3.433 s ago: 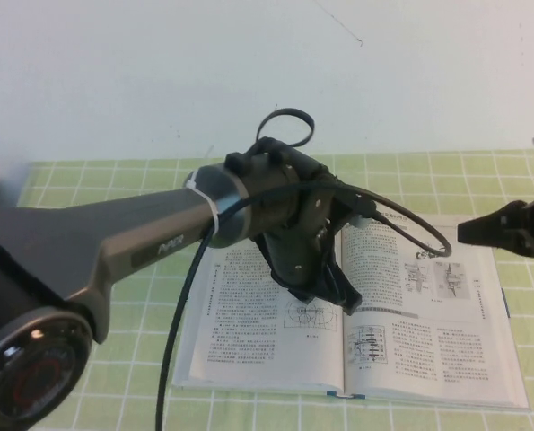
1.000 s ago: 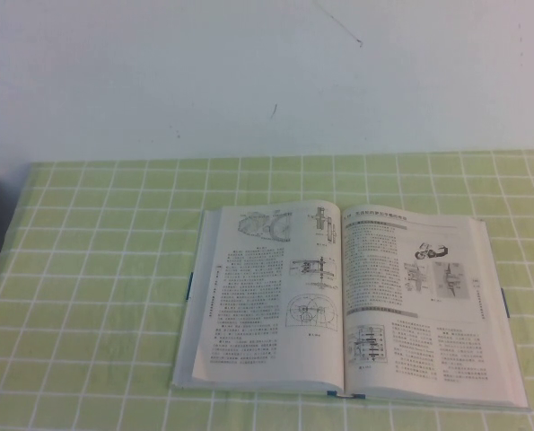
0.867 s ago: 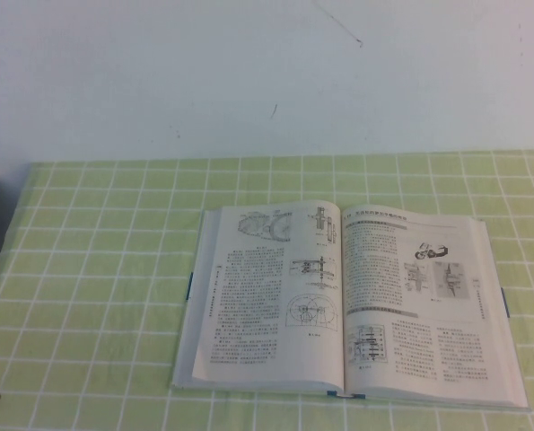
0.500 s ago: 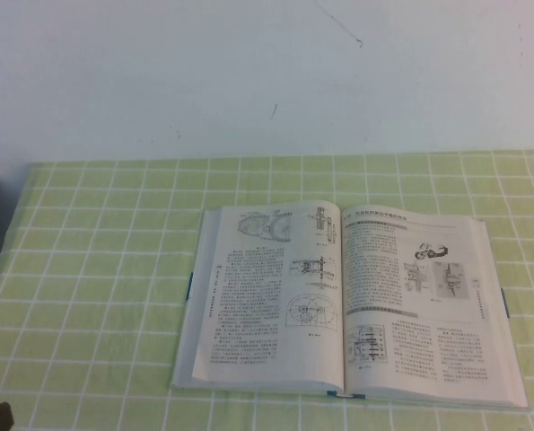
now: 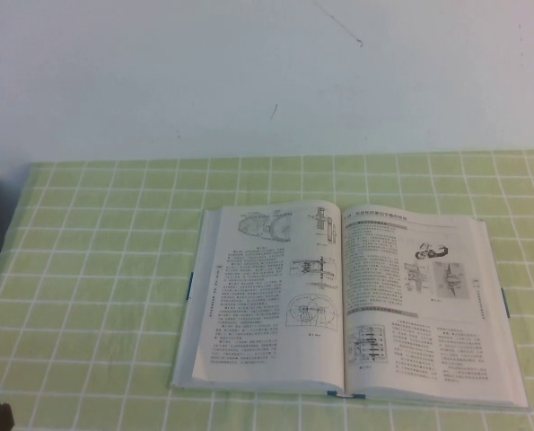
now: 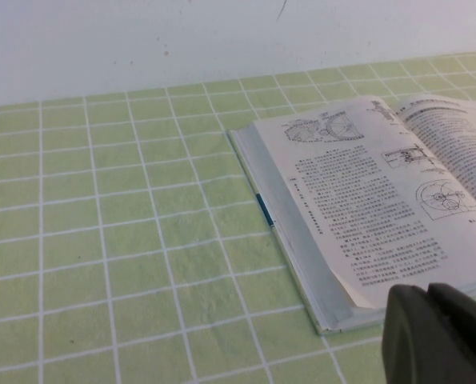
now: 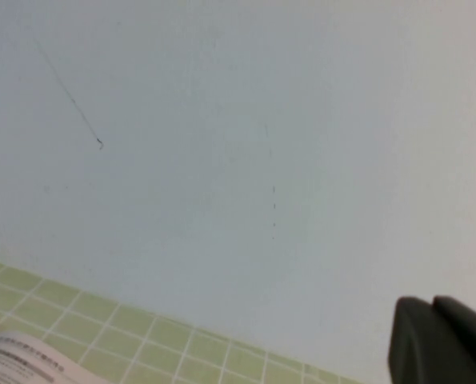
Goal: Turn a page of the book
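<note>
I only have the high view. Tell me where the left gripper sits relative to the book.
Observer: The left gripper hangs well above the table beside the book, close to its near left corner. Its camera looks across the open left-hand page.
Operator: Now report the right gripper.
Observer: The right gripper is aimed away from the work. Its camera sees mostly the wall, with only a sliver of the book at the picture's edge.
</note>
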